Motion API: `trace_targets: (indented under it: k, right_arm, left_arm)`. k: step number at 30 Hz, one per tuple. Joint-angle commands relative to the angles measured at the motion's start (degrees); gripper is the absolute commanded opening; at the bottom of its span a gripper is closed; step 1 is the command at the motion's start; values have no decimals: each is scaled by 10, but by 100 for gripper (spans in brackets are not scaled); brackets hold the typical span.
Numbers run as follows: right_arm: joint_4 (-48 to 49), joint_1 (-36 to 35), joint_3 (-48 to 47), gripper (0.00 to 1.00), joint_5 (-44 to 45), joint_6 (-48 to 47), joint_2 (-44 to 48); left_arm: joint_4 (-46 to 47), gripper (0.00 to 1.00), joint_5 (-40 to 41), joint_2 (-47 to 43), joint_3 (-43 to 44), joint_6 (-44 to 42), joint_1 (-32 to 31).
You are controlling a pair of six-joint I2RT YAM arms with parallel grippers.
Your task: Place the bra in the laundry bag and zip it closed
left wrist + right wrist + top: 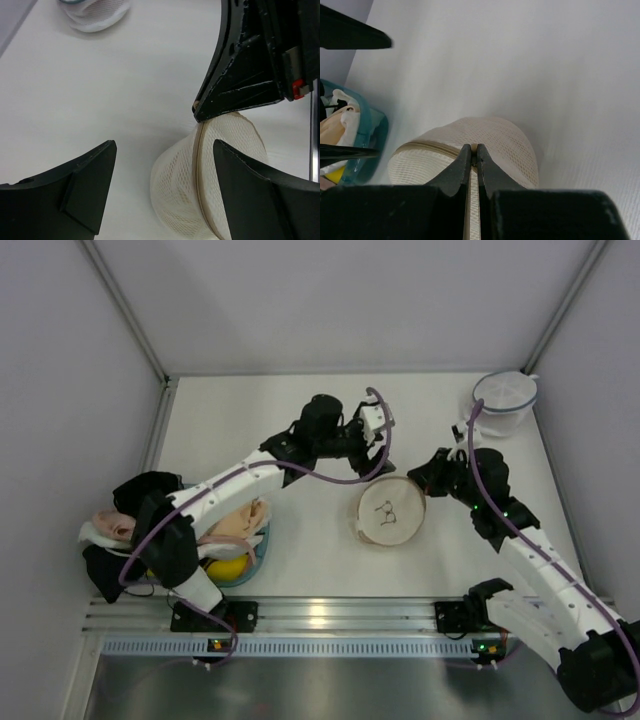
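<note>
White tabletop (pixel 310 540) with grey walls on three sides carries everything. Nearest, at about 8 o'clock on the table, a teal tub (pixel 262 552) holds a heap of peach and pink garments (pixel 235 520), and the mustard-yellow bra (pixel 228 568) shows at the tub's near edge, not yet lifted out. Right of centre lies the round laundry bag (pixel 390 515), its lid down and nothing yellow showing through the mesh. The step in hand looks like getting the bag open, so the task is barely begun. The right gripper (pixel 472 156) reaches in at a flat slant from the bag's 2 o'clock, forearm stretched out from its base, jaws clenched tight on the beige zip rim (pixel 430 146); whether they have the pull tab I cannot tell. The left gripper (pixel 164 148) hovers at the bag's 12 o'clock, its arm stretched across the table, jaws spread wide and holding nothing. Next, I judge, the zip must be run round the rim while the free gripper steadies the soft mesh. Farthest, at 1 o'clock, sits a blue-rimmed bag (pixel 505 400).
</note>
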State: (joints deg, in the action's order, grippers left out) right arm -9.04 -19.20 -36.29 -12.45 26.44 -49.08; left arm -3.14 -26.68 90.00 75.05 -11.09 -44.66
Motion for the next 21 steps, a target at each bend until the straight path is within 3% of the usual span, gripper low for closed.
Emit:
trace_targets:
  k: [1, 9, 11, 15, 19, 21]
  right_arm:
    - [24, 2, -37, 0, -21, -17, 10]
    - [25, 2, -41, 0, -21, -11, 20]
    - [23, 2, -47, 0, -20, -12, 17]
    - [5, 2, -61, 0, -2, -18, 9]
    - [-43, 3, -76, 0, 85, -6, 11]
    - [-60, 3, -76, 0, 122, -2, 21]
  left_arm:
    - [-97, 84, -75, 70, 69, -57, -1]
    - [-95, 82, -123, 109, 97, -44, -15]
    - [-96, 76, -124, 118, 97, -43, -22]
    - [-95, 0, -89, 121, 91, -32, -29]
    - [-18, 0, -17, 75, 21, 17, -30]
    - [84, 0, 3, 40, -56, 40, -30]
